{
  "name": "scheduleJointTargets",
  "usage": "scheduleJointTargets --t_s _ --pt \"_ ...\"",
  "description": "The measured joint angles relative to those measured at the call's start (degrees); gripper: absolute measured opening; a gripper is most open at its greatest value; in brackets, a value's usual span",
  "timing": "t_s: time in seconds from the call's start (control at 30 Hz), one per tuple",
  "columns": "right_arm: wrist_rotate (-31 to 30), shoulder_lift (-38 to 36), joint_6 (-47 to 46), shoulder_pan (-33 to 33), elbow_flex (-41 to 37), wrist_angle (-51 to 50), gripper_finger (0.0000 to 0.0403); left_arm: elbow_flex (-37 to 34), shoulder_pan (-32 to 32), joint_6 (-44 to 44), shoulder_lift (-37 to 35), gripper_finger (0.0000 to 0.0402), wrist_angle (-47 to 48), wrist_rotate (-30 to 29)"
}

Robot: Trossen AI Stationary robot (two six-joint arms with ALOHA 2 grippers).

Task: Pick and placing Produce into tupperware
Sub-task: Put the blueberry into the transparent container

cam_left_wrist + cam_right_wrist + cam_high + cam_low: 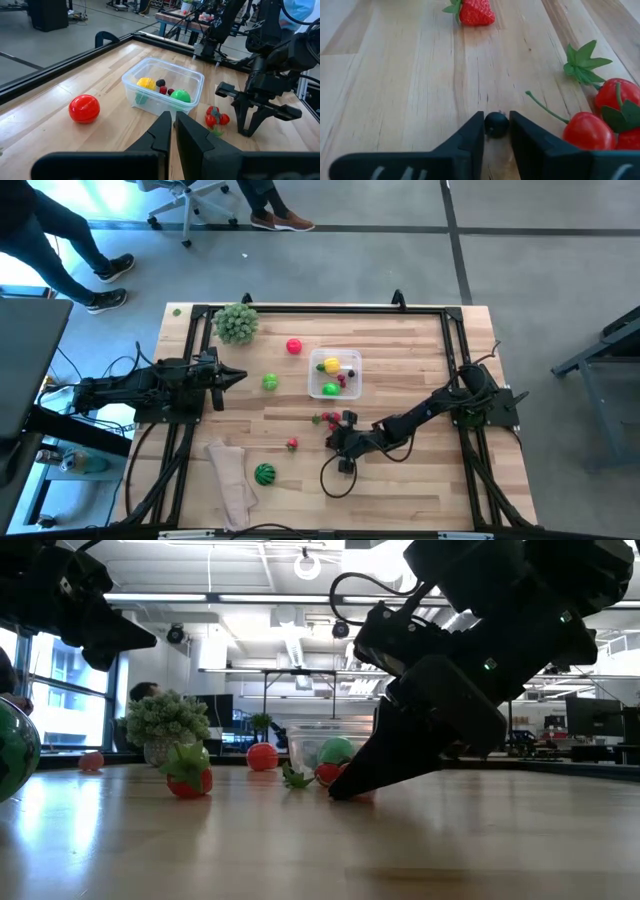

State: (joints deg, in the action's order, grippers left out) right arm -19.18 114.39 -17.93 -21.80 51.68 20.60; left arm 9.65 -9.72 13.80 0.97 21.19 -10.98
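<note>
- The step in hand is a pick: the right claw [496, 131] is down at the desk [420, 470], its two fingers standing on either side of a tiny dark berry [496, 124] and apparently touching it on both sides.
- Whether the berry is truly pinched or only bracketed is hard to say; it sits on the wood, not lifted.
- Just beside the berry lies a cluster of red cherry tomatoes with green leaves [600, 117]; a strawberry [476, 12] lies farther off on the planks.
- The tupperware [335, 374] stands near the desk's middle, beyond the right claw, already holding a yellow piece [146, 83], a green one [181, 95] and small dark and red bits.
- The left claw [173, 131] waits at the desk's left side, fingers closed on nothing, facing the tupperware; a red ball [84, 108] lies near it.
- Next, I judge, the move calls for a firm squeeze, a straight lift, then a short carry over the container's rim before release; so small and round a berry could easily slip out.
</note>
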Motion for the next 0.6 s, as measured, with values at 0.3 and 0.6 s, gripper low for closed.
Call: scheduleJointTargets --t_s 0.3,0.6 --pt "0.2 0.0 0.0 0.0 0.0 0.2 0.006 0.0 0.0 0.0 0.0 0.0017 0.0 0.0" --pt "1.5 -0.9 1.6 0.0 -0.1 0.6 0.0059 0.0 0.0 0.0 0.0 0.0017 0.0 0.0"
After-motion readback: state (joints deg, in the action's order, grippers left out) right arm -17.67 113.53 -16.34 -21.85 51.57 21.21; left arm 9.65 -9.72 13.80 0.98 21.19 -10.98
